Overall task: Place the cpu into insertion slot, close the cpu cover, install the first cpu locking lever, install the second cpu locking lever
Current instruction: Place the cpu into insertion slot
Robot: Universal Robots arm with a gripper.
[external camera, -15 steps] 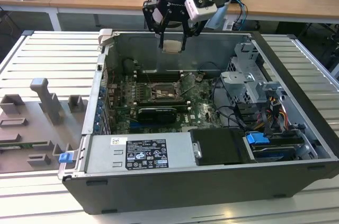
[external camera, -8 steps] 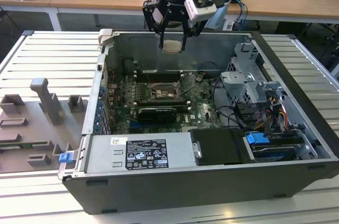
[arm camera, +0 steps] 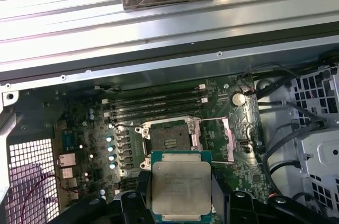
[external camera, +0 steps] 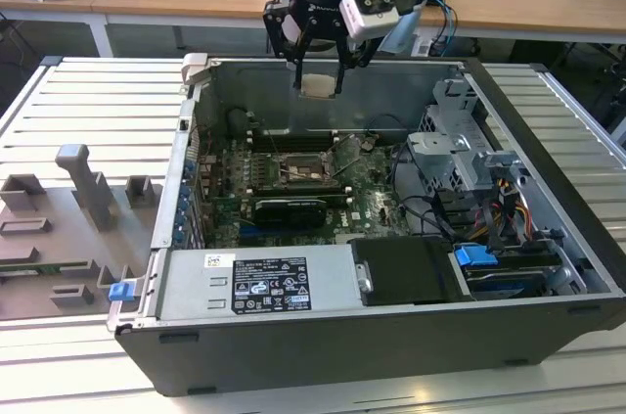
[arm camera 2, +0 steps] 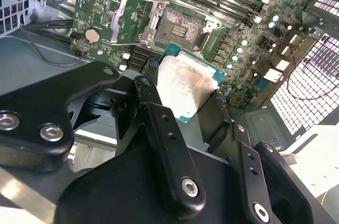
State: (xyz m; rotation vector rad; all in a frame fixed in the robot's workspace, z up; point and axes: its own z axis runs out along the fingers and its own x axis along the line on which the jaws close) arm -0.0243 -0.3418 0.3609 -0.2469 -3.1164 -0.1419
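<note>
Gripper [arm camera 2: 185,94], black, with jointed links and bolts closest to the lens in the second wrist view; fingers [arm camera 2: 152,69] clenched on two opposite edges of the chip [arm camera 2: 183,83]. Chip: small flat square with a pale silvery face and a green rim, held level in the air above the open computer case [external camera: 293,360], well apart from the board below; in the exterior view the chip [external camera: 319,84] hangs before the case's far wall. Socket [arm camera: 168,135]: dark square with a silver rim, near the middle of the green motherboard [arm camera: 90,128], contact field exposed. Cover [arm camera: 229,138]: thin silver frame, swung open and touching the socket's edge on the side toward the coin battery [arm camera: 238,98]. Memory slots [arm camera: 153,105]: long, narrow, black, running along the socket's other side, toward the case wall. Power supply [external camera: 259,282]: grey box with a label, along the case's near edge. Drive cage [external camera: 460,140]: grey metal, at the case's far corner on the exterior view's right. Case stands on a ribbed metal surface [external camera: 88,106]; grey blocks [external camera: 88,184] sit at that surface's edge on the exterior view's left.
</note>
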